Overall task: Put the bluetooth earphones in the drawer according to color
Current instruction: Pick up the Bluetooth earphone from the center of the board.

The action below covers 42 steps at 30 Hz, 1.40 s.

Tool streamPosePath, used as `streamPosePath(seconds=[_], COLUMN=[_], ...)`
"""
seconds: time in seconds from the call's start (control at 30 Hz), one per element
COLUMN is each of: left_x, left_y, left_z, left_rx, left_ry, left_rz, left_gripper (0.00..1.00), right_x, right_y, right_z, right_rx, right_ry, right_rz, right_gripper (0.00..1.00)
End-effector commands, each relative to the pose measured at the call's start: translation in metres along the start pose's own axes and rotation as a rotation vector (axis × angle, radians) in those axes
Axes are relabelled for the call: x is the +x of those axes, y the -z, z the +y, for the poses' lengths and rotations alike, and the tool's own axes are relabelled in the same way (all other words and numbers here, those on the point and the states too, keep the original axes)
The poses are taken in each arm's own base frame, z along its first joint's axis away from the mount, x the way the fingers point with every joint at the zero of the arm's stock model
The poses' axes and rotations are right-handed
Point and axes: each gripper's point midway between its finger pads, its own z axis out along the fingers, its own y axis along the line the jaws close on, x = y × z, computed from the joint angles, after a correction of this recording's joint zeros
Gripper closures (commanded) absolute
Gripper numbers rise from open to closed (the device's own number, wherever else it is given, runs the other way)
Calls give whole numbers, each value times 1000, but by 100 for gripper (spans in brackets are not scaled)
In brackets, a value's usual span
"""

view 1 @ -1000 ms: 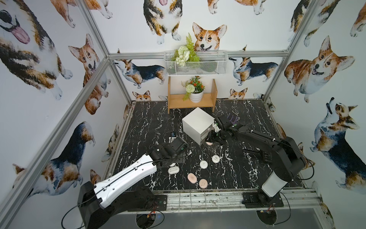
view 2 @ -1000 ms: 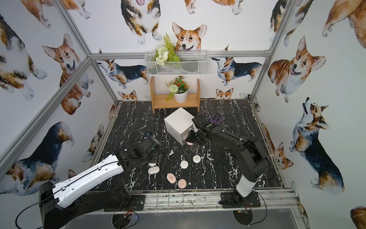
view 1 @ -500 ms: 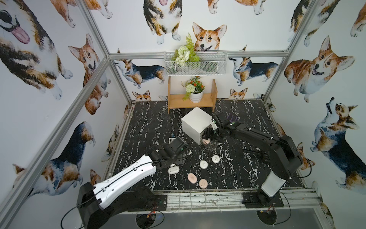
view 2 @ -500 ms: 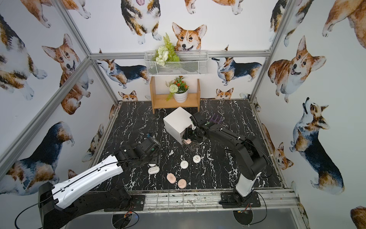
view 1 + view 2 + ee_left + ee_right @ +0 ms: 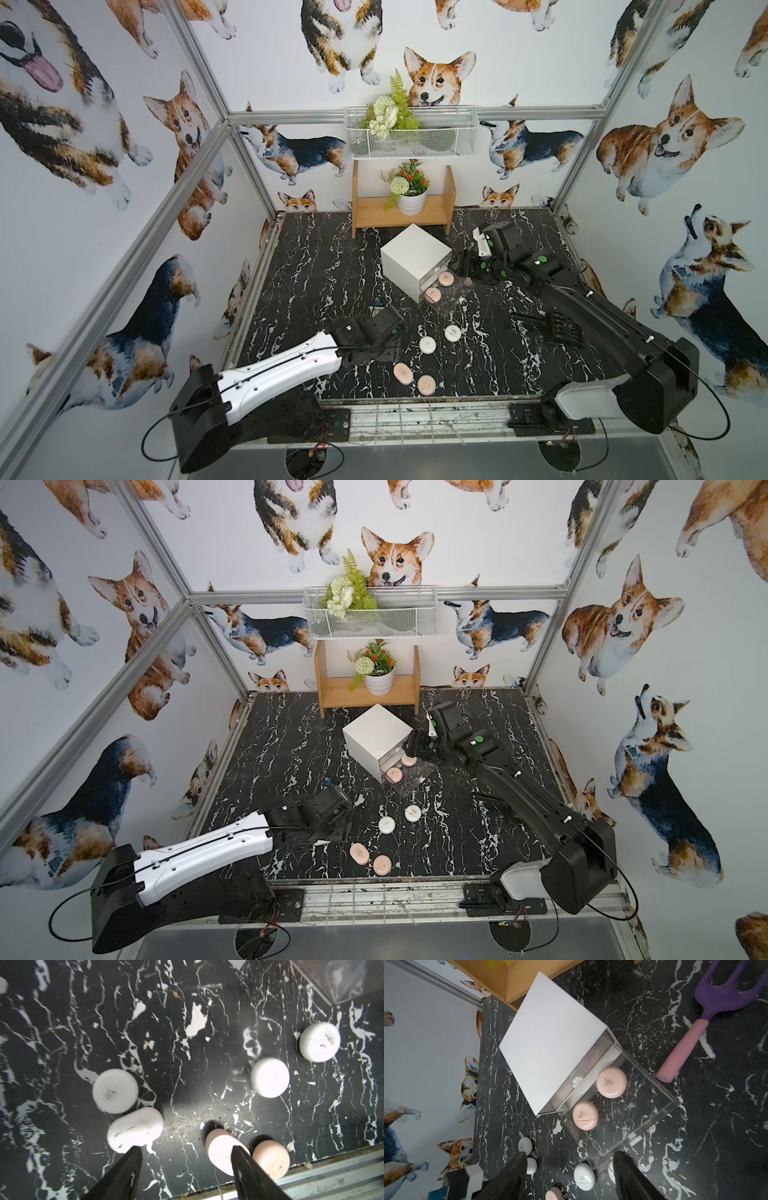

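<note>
In a top view right fingers (image 5: 411, 742) backed off the drawer (image 5: 376, 733), second pink case (image 5: 409, 760) now in its pulled-out lowest tray (image 5: 417, 779), tray pointing at them, left wrist, left fingers (image 5: 128, 1167) spread, empty, oblong white case (image 5: 135, 1129) at one tip, long axis roughly across them, right wrist, right fingers spread, empty

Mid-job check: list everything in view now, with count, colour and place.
cabinet: one, white, table centre; bottom drawer pulled out
stowed cases: two, pink, inside drawer
loose pink cases: two, table's front edge
loose white cases: four, table front, near left arm
toy fork: one, purple, pink handle, beside drawer
wooden shelf: one, tan, back wall
potted plant: one, white pot, on shelf
wire basket: one, white, wall above shelf
left tool: open, above loose cases
right tool: open, by drawer
</note>
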Motion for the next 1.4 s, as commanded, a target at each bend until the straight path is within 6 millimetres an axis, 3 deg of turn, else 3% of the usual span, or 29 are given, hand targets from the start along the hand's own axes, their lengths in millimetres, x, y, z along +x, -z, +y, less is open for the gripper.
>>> streamPosePath(seconds=[0.0,0.23,0.27,0.5,0.9,1.13,1.27,1.3,1.37], left_x=[13,41,52,70,59,59,61,52,49], left_y=[-9,-15,-22,-32,-45,-53,-56,-50,-51], left_z=[-23,-35,-25,-27,-55,-54,-39,-48,-43], left_rx=[61,74,46,37,95,66,0,14,-13], left_ry=[46,81,83,121,156,140,112,109,97], left_rz=[29,89,113,155,136,153,162,146,145], left_gripper=[26,24,23,17,14,24,32,34,39], right_x=[6,16,17,22,17,18,20,20,21], right_y=[7,10,10,9,14,13,13,12,12], right_z=[-21,-39,-41,-47,-42,-44,-45,-45,-45], right_rx=[55,77,80,82,67,64,64,62,59], right_ry=[5,1,0,0,5,4,2,2,0], right_rz=[14,25,26,32,21,26,27,28,30], right_gripper=[29,29,29,29,28,29,29,29,29])
